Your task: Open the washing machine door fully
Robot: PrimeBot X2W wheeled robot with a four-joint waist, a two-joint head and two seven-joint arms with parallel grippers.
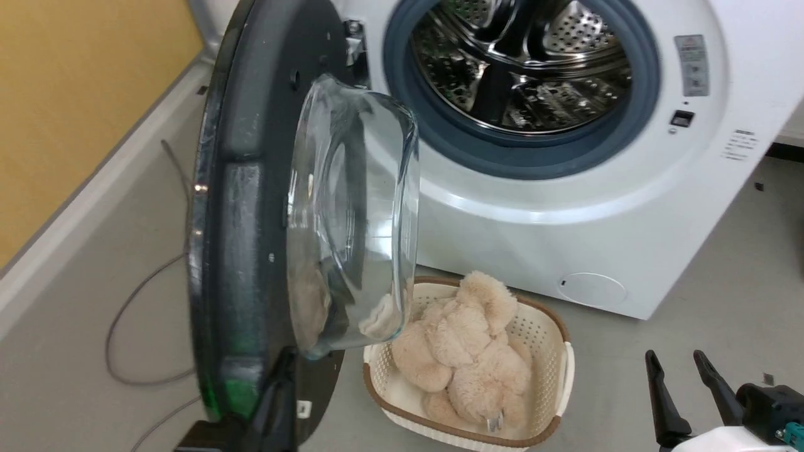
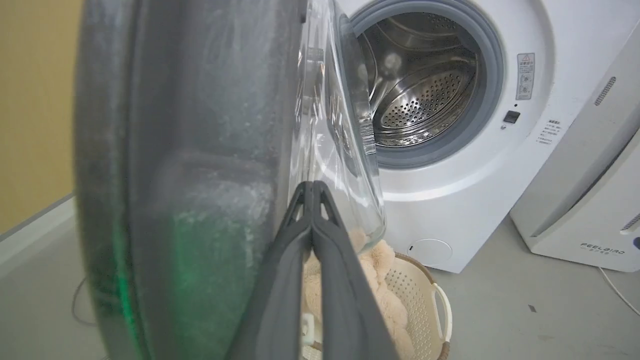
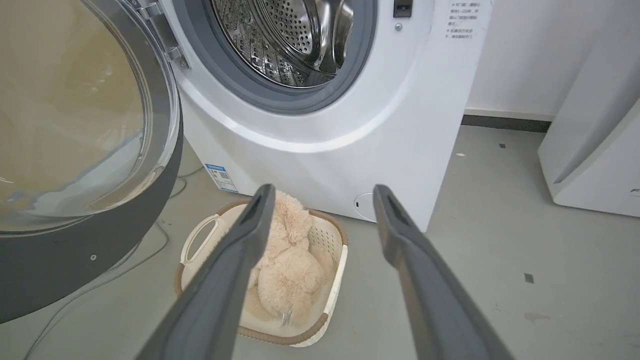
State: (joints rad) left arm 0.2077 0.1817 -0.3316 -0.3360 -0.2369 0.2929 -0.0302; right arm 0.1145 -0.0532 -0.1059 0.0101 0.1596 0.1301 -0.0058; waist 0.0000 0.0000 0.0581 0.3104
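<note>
On the head view I have the washing machine door (image 1: 245, 207) swung out on its left-hand hinge. It stands almost edge-on to me at the left of the washing machine (image 1: 565, 238), and its glass bowl (image 1: 352, 213) bulges right, towards the open steel drum (image 1: 521, 63). My left pincer (image 1: 286, 364) comes up at the door's near lower edge, with its tips by the bottom of the bowl.

The left wrist view adds what the head view cannot. The two fingers are pressed flat together with nothing between them, right by the door's grey inner face, but I cannot tell whether they touch it. That view also takes in a white curved appliance (image 2: 575, 200) to the right of the machine. The door there is close and blurred.

My right pincer (image 1: 675, 361) sits low at the right, well apart from the door, its fingers spread wide and holding nothing. Its wrist view gives me the hinge (image 3: 170, 45) and a small blue label (image 3: 221, 177) low on the machine. It also shows the basket (image 3: 197, 235) with its plush toy (image 3: 290, 272), partly hidden behind the left-hand finger, on the floor (image 1: 691, 301) in front of the machine.

The door's top is cut off in every view. On the head view the bowl hides part of the basket.
</note>
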